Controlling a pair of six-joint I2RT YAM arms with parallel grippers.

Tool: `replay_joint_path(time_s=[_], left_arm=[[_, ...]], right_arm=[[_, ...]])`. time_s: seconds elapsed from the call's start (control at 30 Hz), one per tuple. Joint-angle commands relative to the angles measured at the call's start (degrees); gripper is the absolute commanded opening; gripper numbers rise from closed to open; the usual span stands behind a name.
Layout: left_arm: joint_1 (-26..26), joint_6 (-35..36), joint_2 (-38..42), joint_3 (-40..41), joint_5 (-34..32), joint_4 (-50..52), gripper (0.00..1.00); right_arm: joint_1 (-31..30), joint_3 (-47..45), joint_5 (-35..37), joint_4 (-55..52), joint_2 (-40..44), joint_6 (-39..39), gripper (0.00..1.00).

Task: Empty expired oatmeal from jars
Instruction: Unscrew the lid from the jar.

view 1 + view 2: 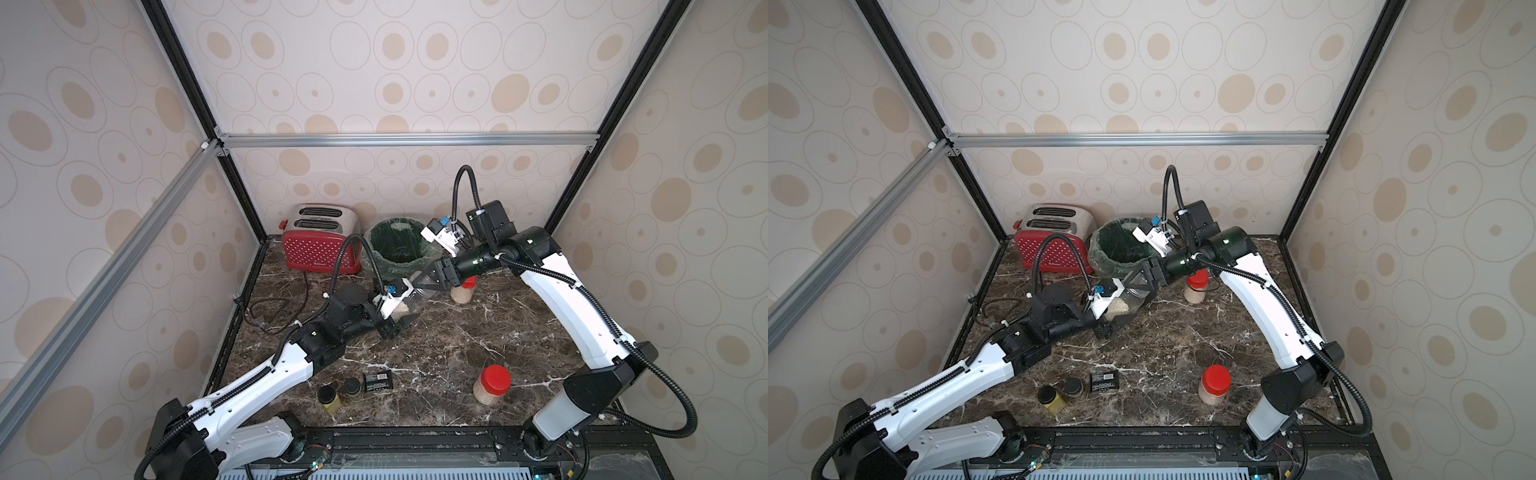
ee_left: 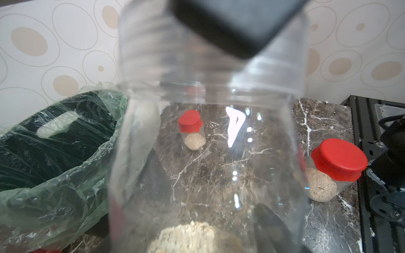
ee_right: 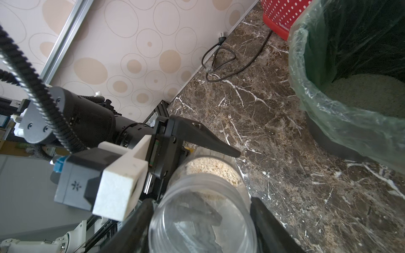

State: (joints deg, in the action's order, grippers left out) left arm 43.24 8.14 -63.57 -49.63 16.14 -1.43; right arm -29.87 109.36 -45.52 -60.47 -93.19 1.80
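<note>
left pincer [image 1: 402, 313]: clamped shut on the open jar [image 2: 208, 142], frame centre
right pincer [image 3: 202, 221]: closed round the jar's neck
oatmeal [image 3: 211, 167]: gathered at its base

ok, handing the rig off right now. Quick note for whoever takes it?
Left gripper: shut on the open jar, held tilted near the bin.
Right gripper: shut on the same jar's neck.
Things: the open jar has oatmeal at its base. The far jar and the near jar stand upright on the table. Both have red lids on and oatmeal inside.
Done: one jar opened; pale grain already lies in the bin.
Left: tip the held jar into the bin, then open and empty the other two.
</note>
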Motion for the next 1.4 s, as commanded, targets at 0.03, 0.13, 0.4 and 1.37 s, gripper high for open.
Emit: replay_joint_path(time_s=[0.03,0.13,0.4,1.37], left_arm=[[0.3,0.8,2.0,-1.4,1.5,-1.8,0.64],[0.3,0.6,2.4,-1.0,1.9,-2.3,0.64],[0.3,0.9,3.1,-0.5,1.7,-2.2,0.64],[0.3,2.1,2.1,2.0,-1.2,-6.5,0.65]], right_arm=[[0.0,-0.3,-3.4,-1.4,-0.5,-8.4,0.56],[0.1,-0.1,-3.6,-3.5,-1.2,-14.7,0.51],[1.1,2.4,-5.5,-5.3,-2.5,-24.6,0.67],[-0.6,-5.5,14.3,7.6,7.7,32.8,0.98]])
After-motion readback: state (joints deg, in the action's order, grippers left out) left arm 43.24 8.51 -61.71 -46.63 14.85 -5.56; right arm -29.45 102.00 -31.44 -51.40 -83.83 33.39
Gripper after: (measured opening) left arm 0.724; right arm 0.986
